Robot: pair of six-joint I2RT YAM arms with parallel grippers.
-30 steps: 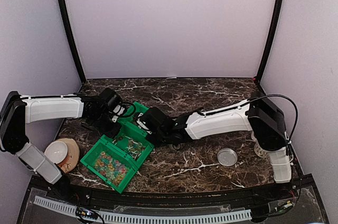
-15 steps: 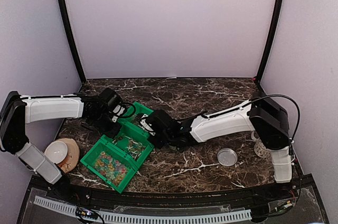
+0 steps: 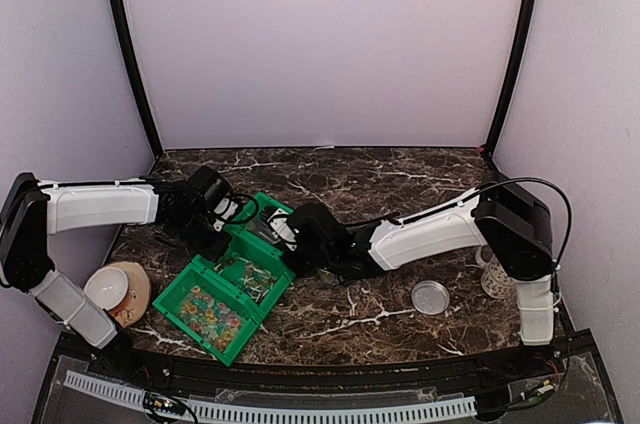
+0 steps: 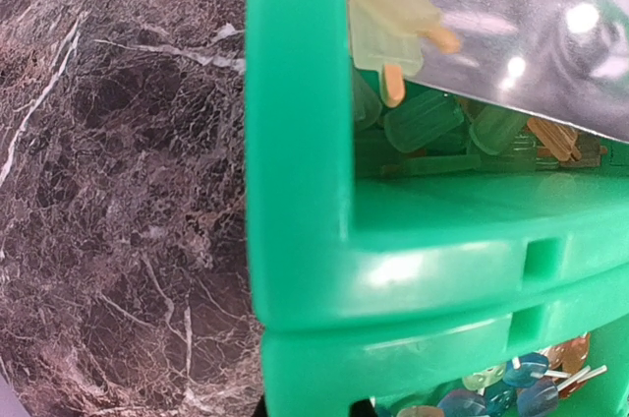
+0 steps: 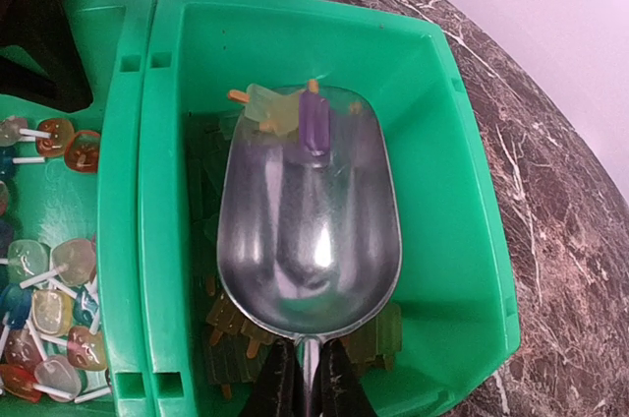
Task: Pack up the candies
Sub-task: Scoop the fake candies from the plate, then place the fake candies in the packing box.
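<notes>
Far left, a pale bowl (image 3: 108, 287) sits on a tan saucer, out of the action. Next along, your left gripper (image 3: 220, 231) is at the back edge of the green bin (image 4: 295, 142). Its own camera shows its fingertips on either side of the bin wall, so it is gripping the rim.

Centre: your right gripper (image 5: 308, 380) is pinched tight on the handle of the metal scoop (image 5: 309, 220), which lies flat inside the bin's far section. Only 3 candies (image 5: 293, 114) ride in it, 2 yellowish and 1 purple, perched right at the front lip (not much of a haul). More green ones lie under the scoop, and the mixed-colour lot fills the section beside it.

Risks from here: dip the scoop's nose as you lift and those 3 slide straight off. Swing out low and its rim could clip the bin wall and jolt them loose, or drag the bin if your left doesn't keep holding it. The 2 wrists sit close together, so a wide turn could knock them.

Further right, a small round tub (image 3: 431, 296) lies on the table (image 3: 400, 179), well apart from the bin, too small to tell whether it's lidded. Something pale by the right arm's base is partly hidden.
</notes>
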